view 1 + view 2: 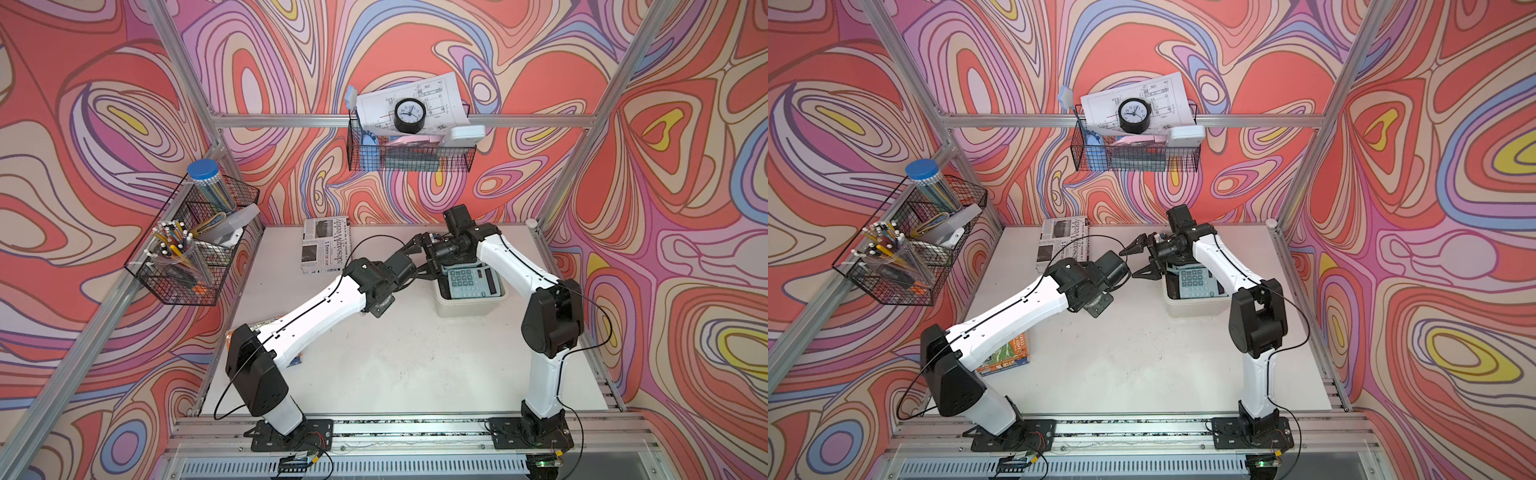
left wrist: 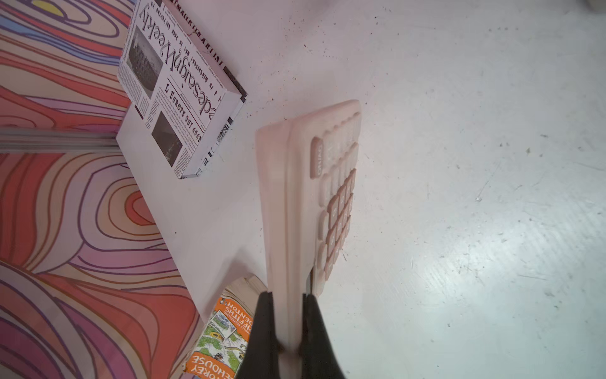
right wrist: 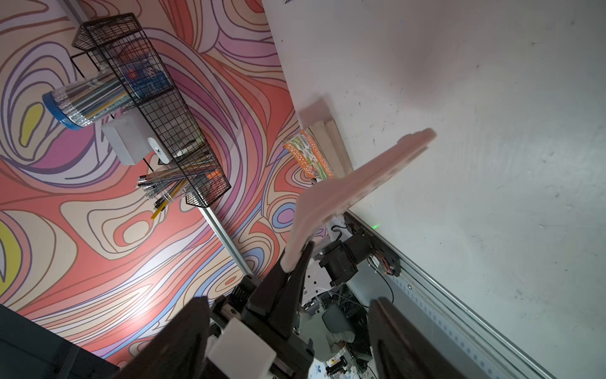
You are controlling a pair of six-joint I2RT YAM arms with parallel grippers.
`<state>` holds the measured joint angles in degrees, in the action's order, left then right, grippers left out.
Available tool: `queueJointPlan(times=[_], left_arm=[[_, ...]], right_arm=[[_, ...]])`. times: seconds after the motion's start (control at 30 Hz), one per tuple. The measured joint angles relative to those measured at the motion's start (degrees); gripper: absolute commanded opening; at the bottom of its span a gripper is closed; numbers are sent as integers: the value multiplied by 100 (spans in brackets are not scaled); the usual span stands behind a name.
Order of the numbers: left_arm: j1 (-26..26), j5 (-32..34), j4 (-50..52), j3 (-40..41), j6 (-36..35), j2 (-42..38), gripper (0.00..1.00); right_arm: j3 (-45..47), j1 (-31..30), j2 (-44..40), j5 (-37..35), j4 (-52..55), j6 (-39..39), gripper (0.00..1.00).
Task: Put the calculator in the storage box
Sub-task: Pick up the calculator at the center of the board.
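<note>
**While the left gripper (image 2: 287,297) is clamping the pale pink, flat rectangular plastic calculator (image 2: 305,197), the right gripper (image 1: 413,262) is standing open**

*Top views.* As both arms are arching toward each other over the white tabletop (image 1: 415,353), the cream-white rectangular plastic storage box (image 1: 469,306) is sitting right of centre toward the back. A second, blue-green rectangular calculator (image 1: 469,280) is lying flat inside it. The right gripper is hovering just beside the box rim, on the side facing the left arm, with its jaws apart around nothing. The pink calculator cannot be made out in either top view.

*Left wrist view.* The left gripper's black fingers (image 2: 262,328) are pinching one end of the pink calculator. It is hanging edge-on and appears clear of the tabletop. A newspaper-print book (image 2: 177,92) and an orange-covered book (image 2: 219,338) are lying well apart from it.

*Right wrist view.* The right gripper's own fingers (image 3: 183,334) are spreading wide and touching nothing. Beyond them the left gripper (image 3: 296,256) is gripping the pink calculator (image 3: 344,187).

*Step in hand (judged).* Transport is under way: the pink calculator is lifted but not yet in the storage box. The next move calls for the left arm to bring it over the opening, level it enough to clear the rim, lower it onto the blue-green calculator and only then release. The right gripper needs to be clear of that path.
</note>
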<state>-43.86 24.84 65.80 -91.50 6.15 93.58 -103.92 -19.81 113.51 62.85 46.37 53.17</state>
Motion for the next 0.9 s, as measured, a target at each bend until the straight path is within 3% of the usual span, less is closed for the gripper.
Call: queueJointPlan(times=[0.17,0.23,0.27,0.53,0.73,0.9], left_arm=[[455,-627,199,-518,428,146,0],[625,-931,284,-782,608,247,0],[697,-1067,315,-909,686,295,0],[1484,-2677,389,-1602,1523,476,0],[2170,-3932,173,-1484,2129,424,0],[2699,-5101,-525,-564,2612,-9,0]], right_arm=[[-221,271,-162,-498,212,-326,81],[-407,396,-188,-710,328,-483,88],[-496,444,-188,-791,382,-551,97],[-667,669,-317,-1119,595,-1228,98],[-131,678,-638,-1123,459,-1556,98],[424,702,-890,-981,245,-1792,95]])
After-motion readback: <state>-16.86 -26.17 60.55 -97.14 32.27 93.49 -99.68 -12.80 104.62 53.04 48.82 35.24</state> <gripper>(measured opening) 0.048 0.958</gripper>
